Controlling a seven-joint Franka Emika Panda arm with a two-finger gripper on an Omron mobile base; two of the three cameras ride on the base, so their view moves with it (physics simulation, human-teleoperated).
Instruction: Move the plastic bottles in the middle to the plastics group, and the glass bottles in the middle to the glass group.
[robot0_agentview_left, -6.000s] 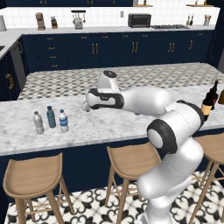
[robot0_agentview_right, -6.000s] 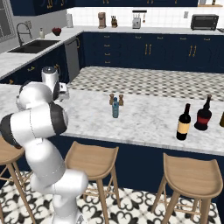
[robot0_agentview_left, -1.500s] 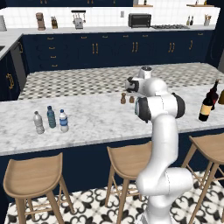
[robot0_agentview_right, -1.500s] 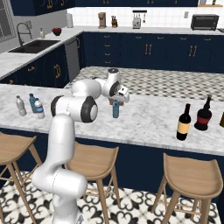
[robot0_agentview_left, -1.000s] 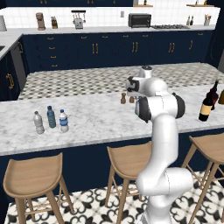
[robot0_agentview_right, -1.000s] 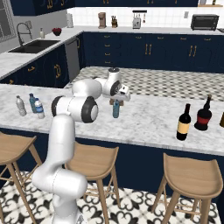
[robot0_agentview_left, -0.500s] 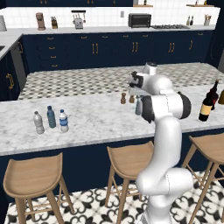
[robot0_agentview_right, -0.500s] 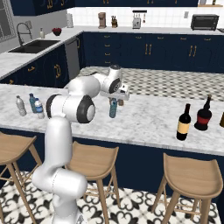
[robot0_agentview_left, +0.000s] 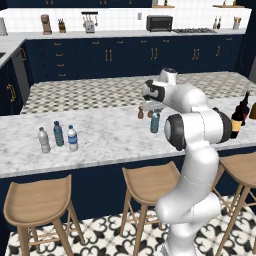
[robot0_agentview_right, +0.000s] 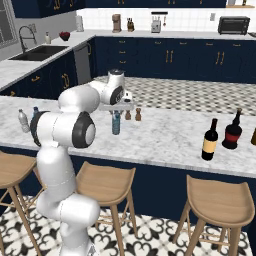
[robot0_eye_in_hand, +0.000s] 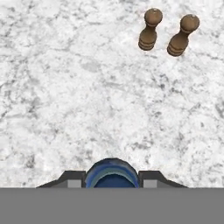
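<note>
Gripper (robot0_eye_in_hand: 112, 177) is clamping the teal bottle (robot0_agentview_right: 116, 123) at its cap; recommend continuing to carry it left toward the plastics row (robot0_agentview_left: 58, 138).

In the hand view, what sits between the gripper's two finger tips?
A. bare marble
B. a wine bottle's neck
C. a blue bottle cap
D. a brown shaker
C: the blue cap of the bottle fills the gap in the gripper, while the two brown shakers stand far off on the counter.

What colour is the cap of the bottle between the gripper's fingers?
Blue; the cap of the teal bottle shows best in the hand view.
</note>
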